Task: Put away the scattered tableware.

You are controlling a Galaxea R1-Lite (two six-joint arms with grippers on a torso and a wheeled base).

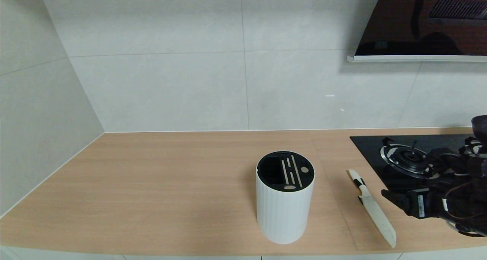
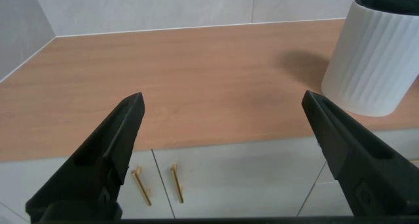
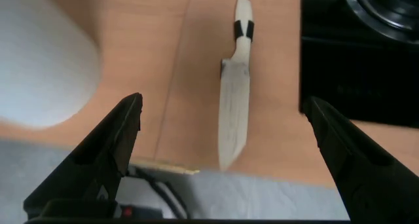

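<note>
A knife (image 1: 371, 208) with a cream handle, a black band and a pale blade lies flat on the wooden counter, blade tip near the front edge. Left of it stands a white ribbed holder (image 1: 284, 199) with a black slotted top. My right gripper (image 1: 395, 201) hovers just right of the knife. In the right wrist view this gripper (image 3: 222, 101) is open above the knife (image 3: 234, 112), one finger on each side, with the holder (image 3: 39, 60) beside. My left gripper (image 2: 221, 101) is open and empty in front of the counter edge, the holder (image 2: 380, 54) off to one side.
A black gas hob (image 1: 407, 157) with burners takes the counter's right end, close to the knife. Tiled walls close the back and left. The wide left part of the counter (image 1: 152, 187) is bare wood. Cabinet doors with gold handles (image 2: 157, 183) sit below the front edge.
</note>
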